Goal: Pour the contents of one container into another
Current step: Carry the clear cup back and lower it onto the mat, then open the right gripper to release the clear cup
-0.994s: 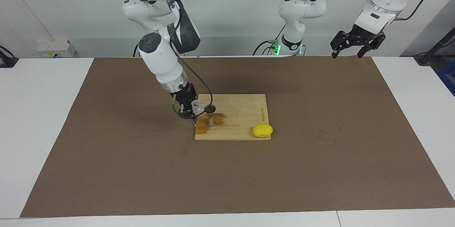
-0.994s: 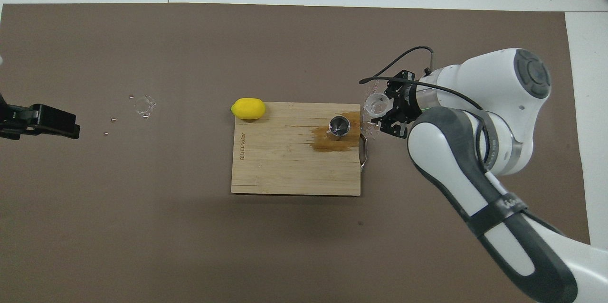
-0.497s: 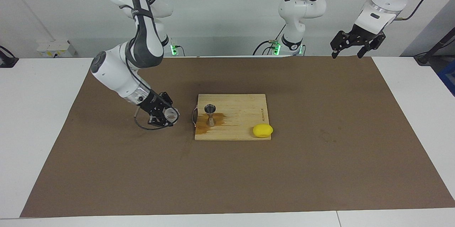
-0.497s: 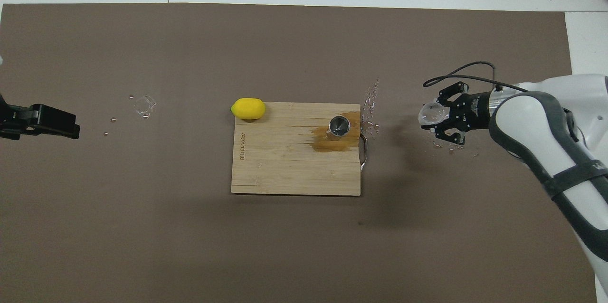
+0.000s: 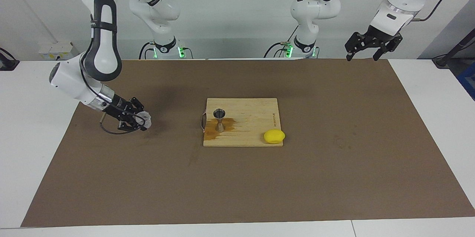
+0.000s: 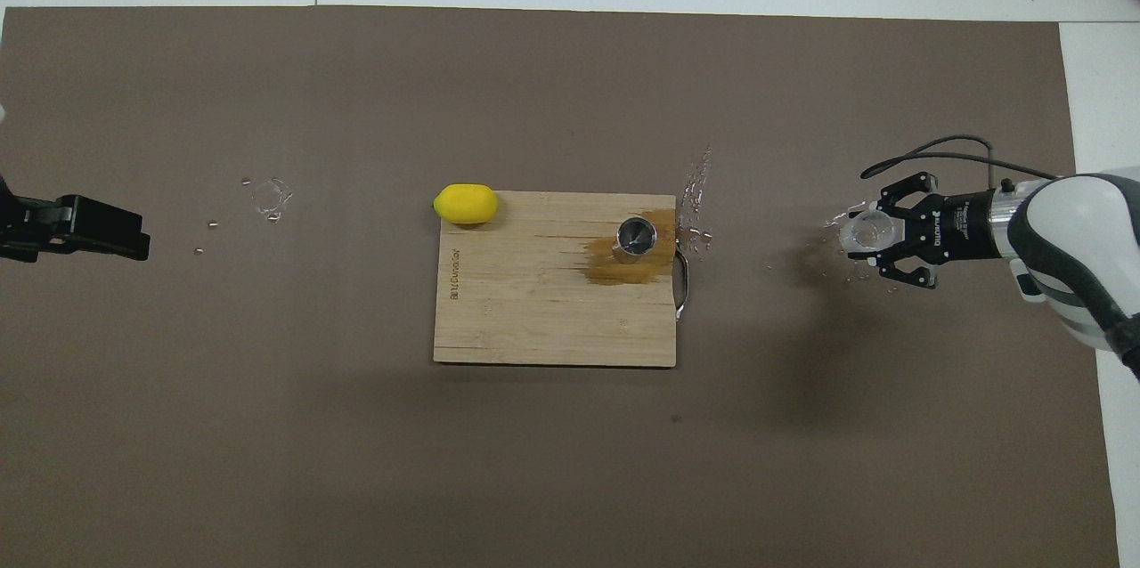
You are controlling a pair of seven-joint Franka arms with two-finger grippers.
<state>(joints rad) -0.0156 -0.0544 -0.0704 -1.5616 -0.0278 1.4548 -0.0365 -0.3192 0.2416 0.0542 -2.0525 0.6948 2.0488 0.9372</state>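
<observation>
Brown matting (image 5: 334, 177) covers the table, and a wooden cutting board (image 5: 252, 133) lies in the middle of it. On the board, at the end toward the right arm, stands the steel jigger (image 5: 219, 120), upright in a dark wet stain (image 5: 211, 131) that spreads to the board's edge. A yellow lemon (image 5: 274, 136) rests at the board's corner toward the left arm, on the edge farther from the robots. The right gripper (image 5: 143, 120) is low over the mat, well apart from the board toward the right arm's end of the table, and it is clenched on the clear cup (image 5: 145, 119), which it holds just above the mat. In the overhead view the cup (image 6: 866, 233) shows between the gripper's (image 6: 877, 234) fingers, with droplets (image 6: 815, 252) scattered on the mat around it and more droplets (image 6: 695, 194) just beside the board. The left gripper (image 5: 367, 48) waits with jaws apart, raised over the mat's edge at the left arm's end of the table. A small wet ring (image 6: 267, 197) marks the mat toward that end.
</observation>
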